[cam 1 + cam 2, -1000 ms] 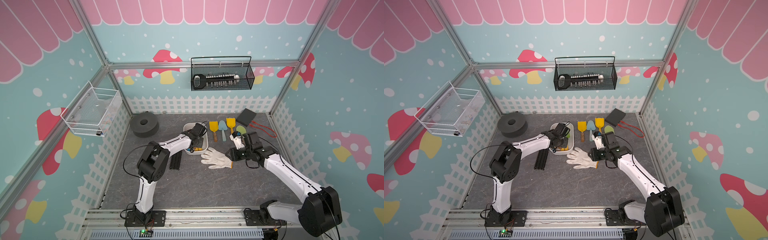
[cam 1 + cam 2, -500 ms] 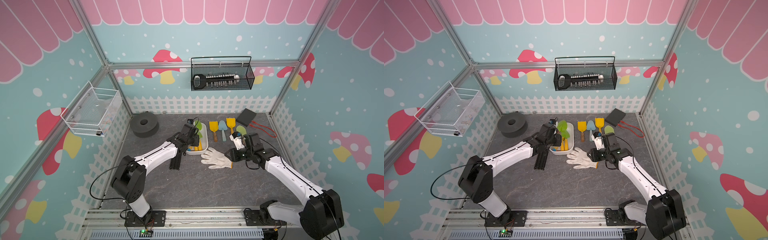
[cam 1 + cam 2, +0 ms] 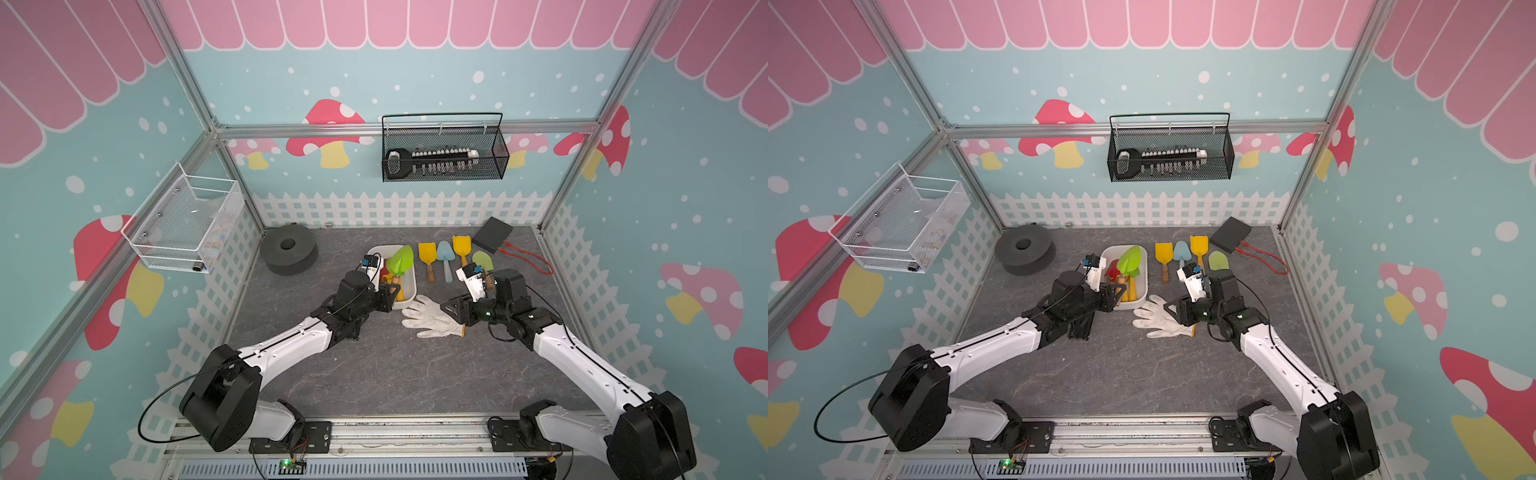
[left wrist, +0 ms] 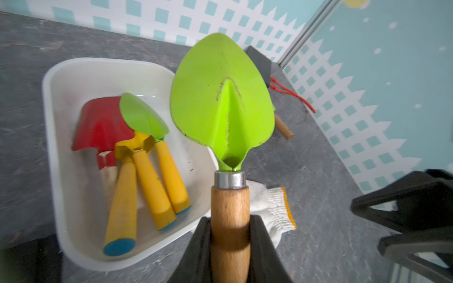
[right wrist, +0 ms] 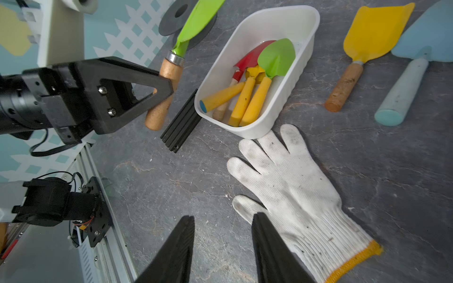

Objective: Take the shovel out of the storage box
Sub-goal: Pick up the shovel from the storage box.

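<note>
We count four small tools in the storage box and four spades to its right. The left gripper pinches one green shovel by its wooden handle. The right wrist view shows it raised clear of the box, close by. The right gripper hangs part open, empty, above a white glove.

The left arm and right arm are showing white shells between bulky black joints, black cables are looping off them, and silver screws are glinting on the black left claw.
</note>
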